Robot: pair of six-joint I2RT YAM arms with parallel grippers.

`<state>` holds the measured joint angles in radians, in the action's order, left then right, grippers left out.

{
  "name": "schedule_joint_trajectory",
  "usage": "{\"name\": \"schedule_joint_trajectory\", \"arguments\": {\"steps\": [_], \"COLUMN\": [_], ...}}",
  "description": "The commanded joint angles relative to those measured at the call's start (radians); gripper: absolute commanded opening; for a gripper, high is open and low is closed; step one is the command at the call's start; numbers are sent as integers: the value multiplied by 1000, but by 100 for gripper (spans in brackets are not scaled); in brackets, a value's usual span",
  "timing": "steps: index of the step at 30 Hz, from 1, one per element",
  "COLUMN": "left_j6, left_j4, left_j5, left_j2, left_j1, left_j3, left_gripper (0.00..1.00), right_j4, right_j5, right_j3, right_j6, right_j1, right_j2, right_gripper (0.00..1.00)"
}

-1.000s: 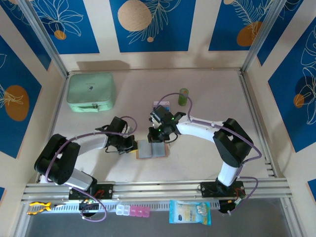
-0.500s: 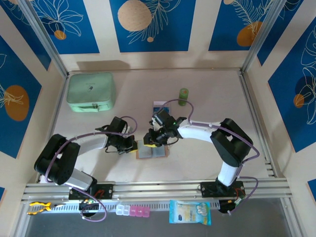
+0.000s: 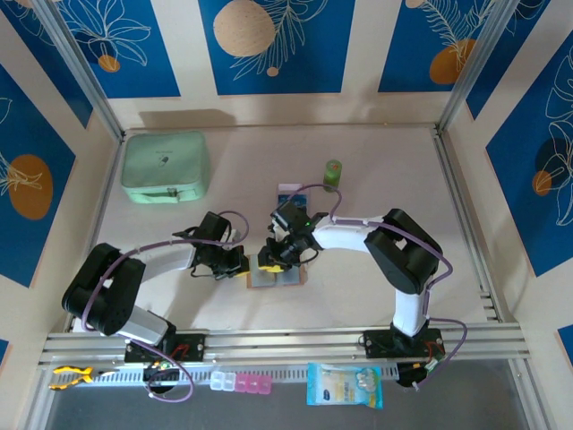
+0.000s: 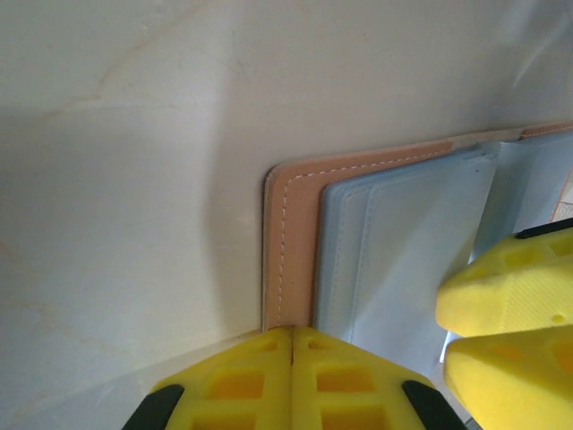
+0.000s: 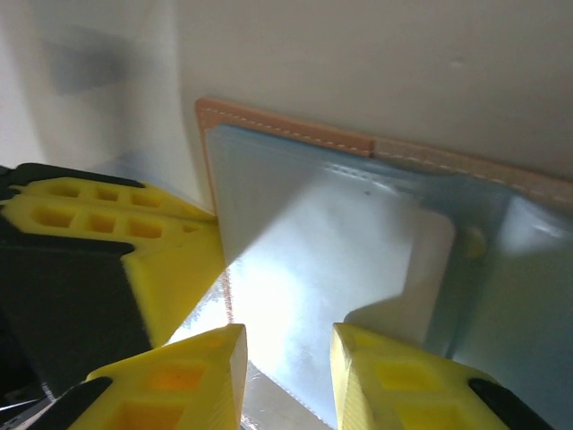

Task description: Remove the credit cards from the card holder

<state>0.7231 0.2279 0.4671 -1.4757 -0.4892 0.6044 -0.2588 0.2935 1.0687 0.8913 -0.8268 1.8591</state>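
Right gripper (image 5: pixel 286 345) is part-open with nothing clamped that I can see. Its tips are down over the holder's (image 5: pixel 295 260) grey-blue pocket panel, on the holder's left half in the top view. Left gripper (image 4: pixel 293 336) is closed on the holder's tan left edge, and looks to be pinning it open and flat. The holder sits centre frame in the top view, between the two grippers. There's a pale rounded-corner rectangle in the pocket ahead of the right fingers; could be a card, can't tell. Progress, my read: partly done. The cards (image 3: pixel 291 191), small blue/lavender, lie on the table (image 3: pixel 376 152) just up-frame of the holder and apart from it, so at least one is out; count unreadable. What's left is to empty whatever remains in the pockets, and the right gripper looks set for the next pull. The table is pale beige, matte and smooth. Mint pouch (image 3: pixel 166 167) is upper left and a small green bottle (image 3: pixel 333 173) sits up-frame of centre, both well apart from the holder. Walls are cream with blue leaf-print panels, with aluminium posts at the corners. Rail (image 3: pixel 286 340) runs across the bottom, with a pill box (image 3: pixel 240 383) and a blue packet (image 3: pixel 345 385) below it.
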Motion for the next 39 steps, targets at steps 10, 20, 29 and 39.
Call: {"name": "schedule_joint_trajectory", "arguments": {"steps": [10,20,29,39], "left_j6": [-32,-41,-30,-2], "left_j4": [69,100,81,0], "left_j5": [-38,-43,-11,50], "left_j2": [-26,-17,17,-5], "left_j1": [-5,-5,-6,-7], "left_j3": [8,38,39,-6], "left_gripper": [0,0,0,0], "right_j4": [-146,-142,-106,-73], "right_j5": [-94,-88,-55,20], "right_j3": [24,14,32,79], "right_j6": [-48,-54,-32,-24], "right_j1": [-8,-3,-20,-39], "right_j2": [-3,-22,-62,24], "right_gripper": [32,31,32,32]}}
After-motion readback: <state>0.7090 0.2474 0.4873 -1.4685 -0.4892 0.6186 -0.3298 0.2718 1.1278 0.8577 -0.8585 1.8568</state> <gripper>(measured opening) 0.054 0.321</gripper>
